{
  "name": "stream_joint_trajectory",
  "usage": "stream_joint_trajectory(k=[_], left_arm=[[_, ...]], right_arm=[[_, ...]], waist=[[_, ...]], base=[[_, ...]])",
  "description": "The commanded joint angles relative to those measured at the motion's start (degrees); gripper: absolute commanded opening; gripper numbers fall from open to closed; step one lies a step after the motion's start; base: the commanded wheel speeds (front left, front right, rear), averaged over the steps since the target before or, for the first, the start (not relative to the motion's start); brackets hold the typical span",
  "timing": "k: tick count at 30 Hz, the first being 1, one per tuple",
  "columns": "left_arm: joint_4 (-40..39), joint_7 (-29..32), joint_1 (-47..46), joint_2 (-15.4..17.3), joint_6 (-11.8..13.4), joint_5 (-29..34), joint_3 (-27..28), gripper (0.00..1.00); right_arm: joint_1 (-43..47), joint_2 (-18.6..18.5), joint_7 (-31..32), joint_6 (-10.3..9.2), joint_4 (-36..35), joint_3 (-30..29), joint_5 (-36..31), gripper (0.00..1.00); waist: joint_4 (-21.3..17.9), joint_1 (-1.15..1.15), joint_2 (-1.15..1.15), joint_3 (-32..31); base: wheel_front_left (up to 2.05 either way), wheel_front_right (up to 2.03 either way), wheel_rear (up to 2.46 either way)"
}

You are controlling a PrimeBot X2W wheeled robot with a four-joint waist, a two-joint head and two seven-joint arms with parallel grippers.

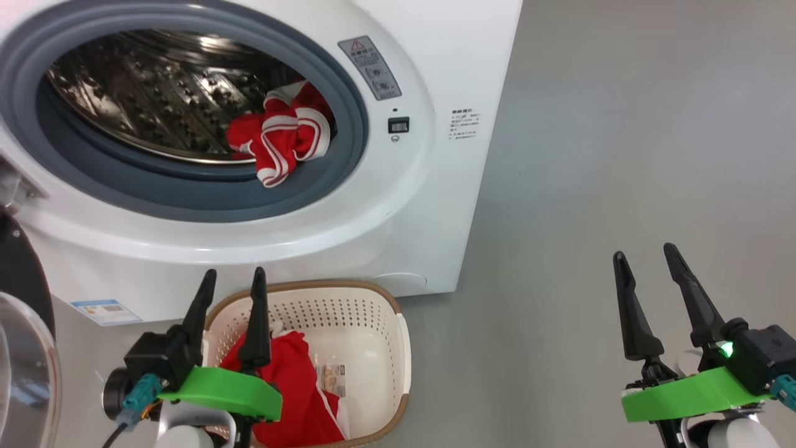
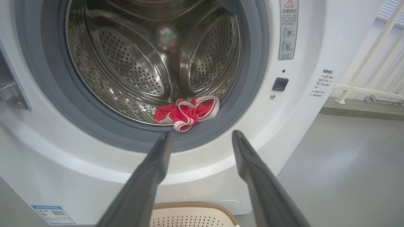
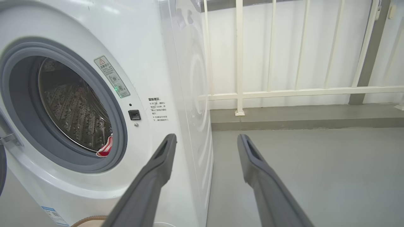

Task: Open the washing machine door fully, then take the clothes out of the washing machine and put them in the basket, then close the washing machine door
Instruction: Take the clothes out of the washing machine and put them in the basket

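The white washing machine (image 1: 435,186) stands with its door (image 1: 25,348) swung open at the far left. A red garment with white stripes (image 1: 283,134) lies at the drum's lower right lip, over the grey rubber ring (image 2: 186,113). The cream basket (image 1: 373,323) sits on the floor below the opening and holds more red clothes (image 1: 298,386). My left gripper (image 1: 231,283) hovers open and empty above the basket's left side. In the left wrist view its fingers (image 2: 151,176) point at the drum. My right gripper (image 1: 647,261) is open and empty over bare floor to the right.
Grey floor (image 1: 622,124) spreads to the right of the machine. A white railing (image 3: 284,91) on a low kerb runs behind it. A small blue label (image 1: 106,311) marks the machine's lower front.
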Motion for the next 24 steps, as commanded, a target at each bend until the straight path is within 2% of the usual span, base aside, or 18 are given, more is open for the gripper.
stream_joint_trajectory(k=[1, 13, 24], left_arm=[[-2.13, -0.69, 0.32, 0.72, 0.08, 0.29, 1.47, 1.0], [-9.19, 0.11, 4.55, 1.11, 0.71, -0.35, 0.91, 1.0], [-14.68, 2.98, 9.44, 2.13, 2.48, -0.77, 1.3, 1.0]], right_arm=[[0.1, -0.43, -0.36, 0.36, -1.67, 0.79, -1.11, 1.0], [3.13, -0.43, -0.36, 0.36, -2.59, -0.44, -2.0, 1.0], [5.66, -0.43, -0.36, 0.36, -3.24, -1.39, -3.46, 1.0]], waist=[[0.28, 0.0, 0.0, -1.23], [1.05, 0.0, 0.0, -4.4], [0.98, 0.0, 0.0, -7.06]], base=[[0.0, 0.0, 0.0], [0.0, 0.0, 0.0], [0.0, 0.0, 0.0]])
